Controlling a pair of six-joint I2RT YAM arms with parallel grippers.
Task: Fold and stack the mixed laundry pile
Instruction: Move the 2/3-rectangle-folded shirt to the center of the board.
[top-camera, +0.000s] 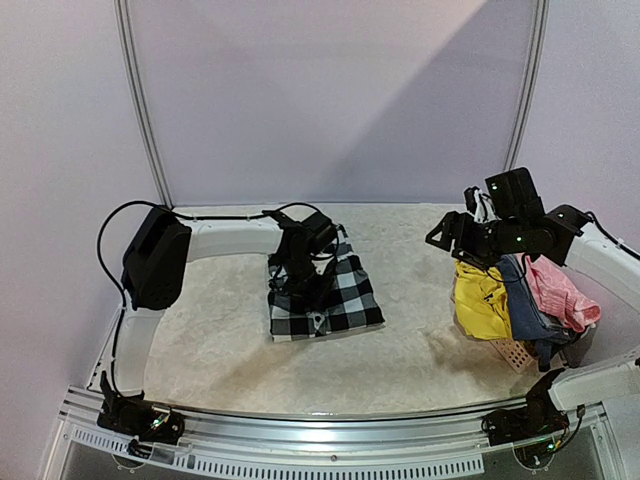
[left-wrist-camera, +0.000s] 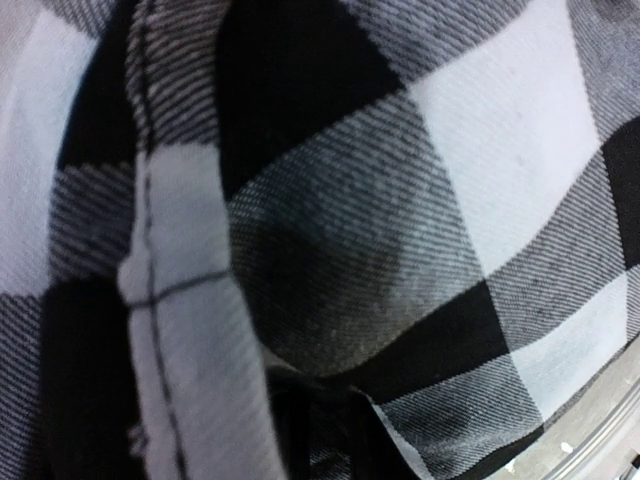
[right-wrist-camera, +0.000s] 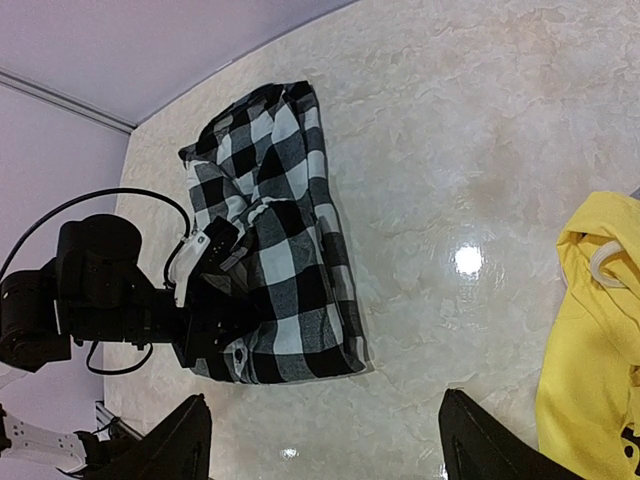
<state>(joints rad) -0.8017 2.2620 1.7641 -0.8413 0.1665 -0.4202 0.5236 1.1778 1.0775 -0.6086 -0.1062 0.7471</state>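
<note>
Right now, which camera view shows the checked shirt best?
The right wrist view: the shirt shows large and nearly whole, one edge under the left arm. The top view shows it small, that arm over its far part. The left wrist view shows only close-up weave.

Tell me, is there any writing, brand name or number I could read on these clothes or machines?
None can be read.
yellow garment: a dark mark at the edge of the right wrist view, cut off and unreadable.
checked shirt: only checks and stitching, no label showing.
right arm: small green lights, no legible lettering.
</note>
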